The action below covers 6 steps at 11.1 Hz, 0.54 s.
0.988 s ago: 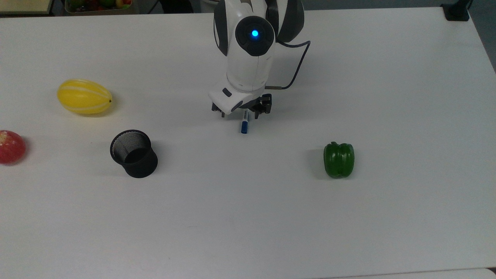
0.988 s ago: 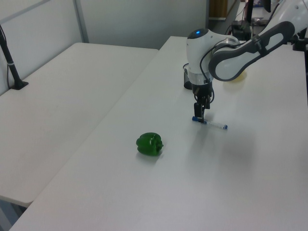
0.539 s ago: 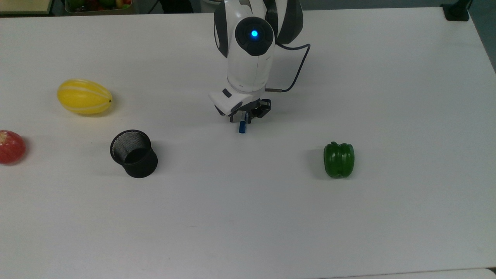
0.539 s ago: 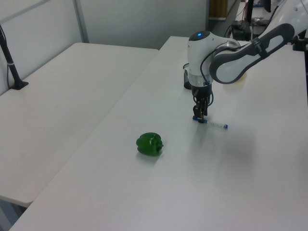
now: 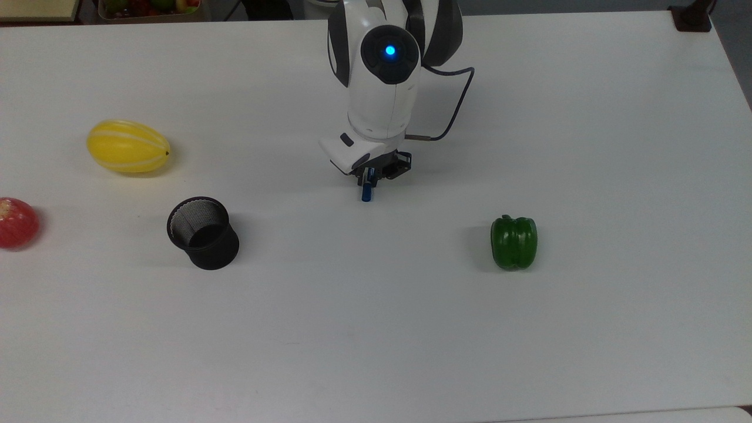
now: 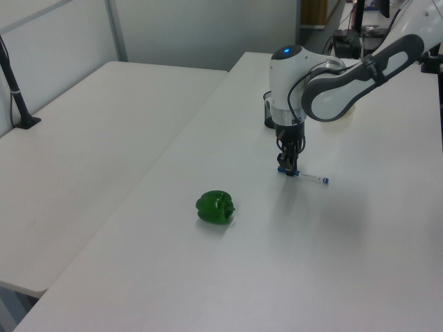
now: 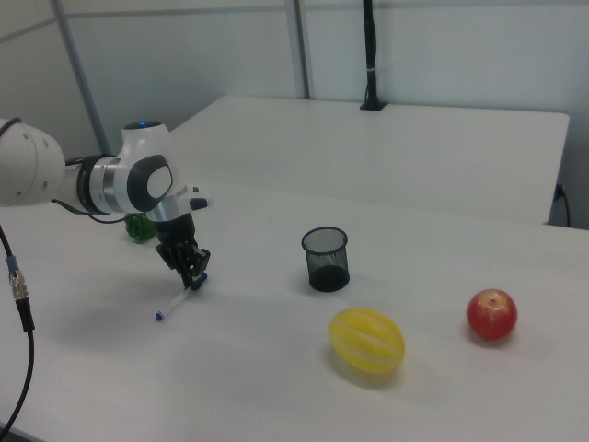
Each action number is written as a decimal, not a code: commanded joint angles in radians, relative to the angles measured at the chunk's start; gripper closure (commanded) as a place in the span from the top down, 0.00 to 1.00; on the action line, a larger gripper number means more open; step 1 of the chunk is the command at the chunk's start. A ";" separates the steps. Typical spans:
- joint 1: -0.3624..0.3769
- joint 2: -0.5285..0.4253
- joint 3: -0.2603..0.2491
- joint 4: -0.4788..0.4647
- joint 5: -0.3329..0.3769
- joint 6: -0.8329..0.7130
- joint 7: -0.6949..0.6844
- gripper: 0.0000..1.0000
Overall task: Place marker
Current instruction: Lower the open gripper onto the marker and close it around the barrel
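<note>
The marker (image 5: pixel 366 192) lies flat on the white table (image 5: pixel 376 329), its blue cap poking out below the hand in the top view. In the left view its white barrel (image 6: pixel 309 178) stretches to the left view's right, ending in a small blue tail. My gripper (image 5: pixel 369 177) points straight down and is closing on the marker close to the cap, fingertips near the tabletop. The right view has the gripper (image 7: pixel 193 279) at the upper end of the marker (image 7: pixel 177 300).
A black mesh cup (image 5: pixel 202 233) stands upright to the top view's left of the marker. Farther left are a yellow melon (image 5: pixel 128 146) and a red apple (image 5: pixel 16 222). A green bell pepper (image 5: pixel 514 242) lies to the top view's right.
The fingers stood wide apart over the marker one second ago and are drawing together onto it. The hand has turned a little. The marker still rests on the table.
</note>
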 commanded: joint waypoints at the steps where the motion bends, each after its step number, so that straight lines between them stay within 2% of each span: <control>1: 0.008 -0.016 -0.001 -0.028 -0.018 0.028 0.029 0.12; 5: 0.010 -0.037 0.000 -0.025 -0.016 0.009 0.032 0.09; 6: 0.010 -0.051 0.000 -0.012 -0.013 -0.037 0.031 0.09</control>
